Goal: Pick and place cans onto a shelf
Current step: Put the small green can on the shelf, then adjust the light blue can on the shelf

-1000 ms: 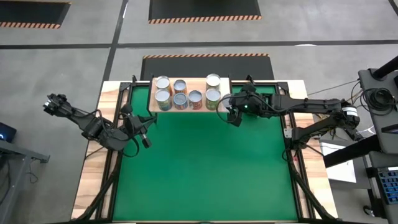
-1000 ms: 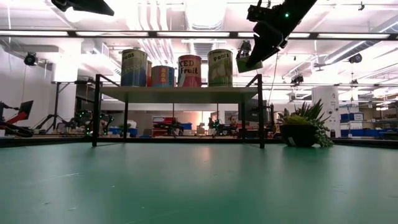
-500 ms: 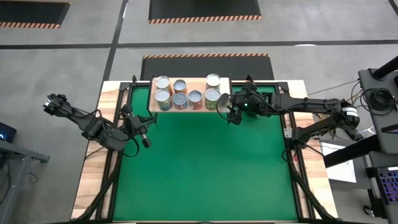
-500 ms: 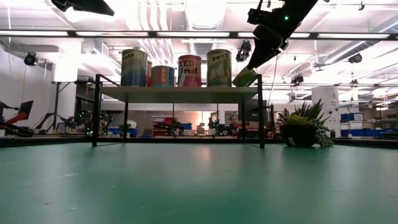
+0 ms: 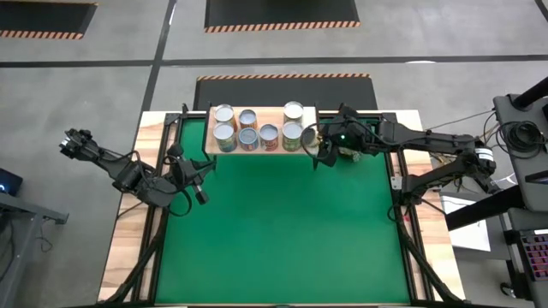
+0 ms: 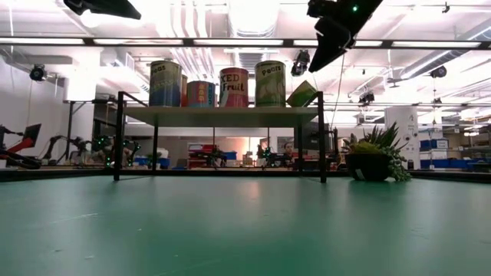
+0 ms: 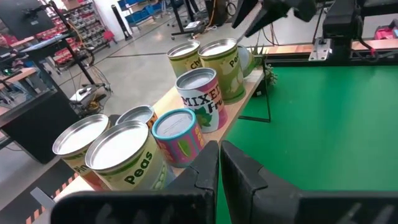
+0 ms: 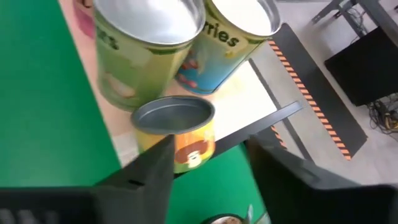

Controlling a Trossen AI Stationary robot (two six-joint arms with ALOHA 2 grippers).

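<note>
Tilted small can (image 8: 176, 132) on shelf (image 5: 304, 112) corner

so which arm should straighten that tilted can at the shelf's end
The right. Its open gripper hangs just off the shelf end where the small tilted can leans at the edge, beside the upright cans. The left gripper waits over the table's left side, well short of it.
</note>
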